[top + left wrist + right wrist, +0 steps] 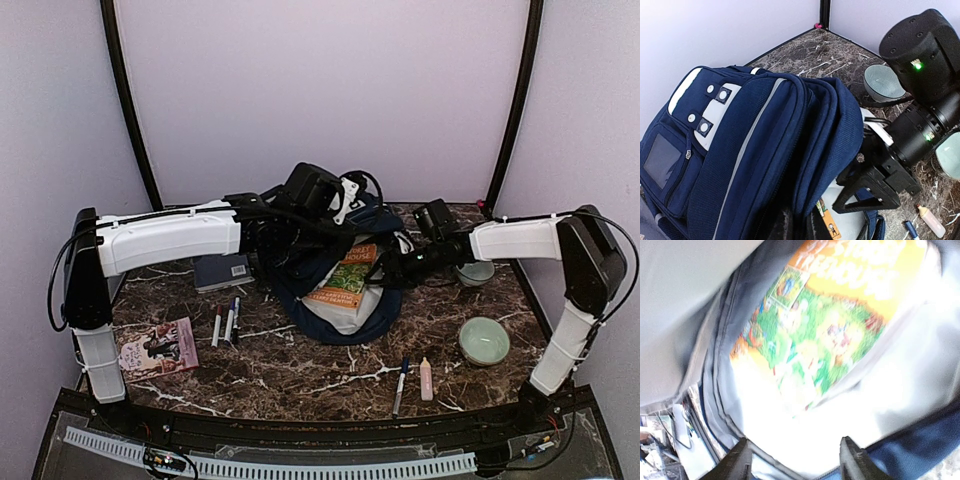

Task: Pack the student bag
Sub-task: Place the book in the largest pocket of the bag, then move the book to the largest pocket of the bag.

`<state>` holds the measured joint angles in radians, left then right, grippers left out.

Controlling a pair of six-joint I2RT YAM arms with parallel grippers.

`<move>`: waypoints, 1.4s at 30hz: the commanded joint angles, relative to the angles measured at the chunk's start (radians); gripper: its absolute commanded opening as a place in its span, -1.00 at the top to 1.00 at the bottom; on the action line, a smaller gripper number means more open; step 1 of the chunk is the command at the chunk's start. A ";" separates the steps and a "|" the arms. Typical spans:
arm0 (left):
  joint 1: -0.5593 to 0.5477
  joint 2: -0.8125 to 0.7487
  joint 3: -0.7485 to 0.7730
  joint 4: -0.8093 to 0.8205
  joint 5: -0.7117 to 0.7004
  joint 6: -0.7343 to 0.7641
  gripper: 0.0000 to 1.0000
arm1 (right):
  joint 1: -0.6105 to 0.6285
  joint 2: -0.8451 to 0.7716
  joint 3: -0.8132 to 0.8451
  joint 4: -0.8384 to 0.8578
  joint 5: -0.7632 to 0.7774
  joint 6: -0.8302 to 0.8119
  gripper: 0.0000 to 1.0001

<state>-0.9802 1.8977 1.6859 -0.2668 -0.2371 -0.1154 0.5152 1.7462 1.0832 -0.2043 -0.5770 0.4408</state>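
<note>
student bag [755, 150]: middle of the table, far from the arm bases, lying with its mouth facing the near edge and its upper side raised.
picture book [350, 275]: orange and green cover, lying in the bag's mouth on the pale lining, partly sticking out toward the near edge.
step in hand: seating this book in the main compartment, as i judge it.
right gripper [795, 460]: at the bag's mouth, just over the lining. its fingers are half open and closing with nothing between them yet, so the book is still to be gripped.
left gripper [318, 192]: above the bag's far top, clenched. its fingers are hidden, but the raised flap suggests it pinches the bag's fabric.
doing it well: hold the flap high and steady. close the right fingers on the book without snagging lining or strap, then nudge the book's near edge deeper.
risk: the book could slide out if the flap sags.
waiting items: dark blue book [222, 270] just beside the bag on the left arm's side, three markers [225, 322] and a booklet [157, 347] nearer that arm's base. a pen [401, 385] and a pale stick [426, 378] lie between the bag and the near edge.
bowls: one [484, 340] and another [474, 272] on the bag's right-arm side.
</note>
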 commanded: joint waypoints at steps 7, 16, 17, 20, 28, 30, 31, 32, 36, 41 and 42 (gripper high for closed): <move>0.015 -0.069 -0.007 0.048 -0.018 -0.049 1.00 | 0.124 -0.118 -0.057 -0.123 0.060 -0.372 0.29; 0.020 -0.080 -0.010 0.040 0.004 -0.066 1.00 | 0.241 -0.121 -0.022 -0.155 0.261 -0.622 0.59; 0.021 -0.081 -0.012 0.039 0.007 -0.066 1.00 | 0.246 -0.110 -0.004 -0.155 0.312 -0.637 0.54; 0.021 -0.083 -0.015 0.040 0.011 -0.070 1.00 | 0.255 -0.080 0.048 -0.151 0.397 -0.666 0.30; 0.021 -0.077 -0.014 0.047 0.021 -0.073 1.00 | 0.294 -0.031 0.063 -0.126 0.398 -0.734 -0.16; 0.023 -0.077 -0.014 0.049 0.026 -0.076 1.00 | 0.311 -0.008 0.095 -0.128 0.404 -0.753 -0.18; 0.023 -0.078 -0.013 0.050 0.028 -0.076 1.00 | 0.318 0.002 0.098 -0.126 0.410 -0.754 -0.18; 0.022 -0.078 -0.011 0.051 0.029 -0.078 1.00 | 0.322 0.012 0.098 -0.119 0.417 -0.751 -0.18; 0.023 -0.081 -0.011 0.053 0.036 -0.082 1.00 | 0.326 0.037 0.082 -0.066 0.454 -0.728 -0.13; 0.023 -0.087 -0.014 0.043 0.027 -0.075 1.00 | 0.327 0.056 0.076 -0.027 0.554 -0.713 -0.04; 0.023 -0.088 -0.016 0.043 0.027 -0.076 1.00 | 0.326 0.057 0.053 -0.019 0.576 -0.717 -0.03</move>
<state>-0.9611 1.8977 1.6695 -0.2703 -0.2047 -0.1696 0.8330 1.7885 1.1481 -0.3149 -0.1005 -0.2790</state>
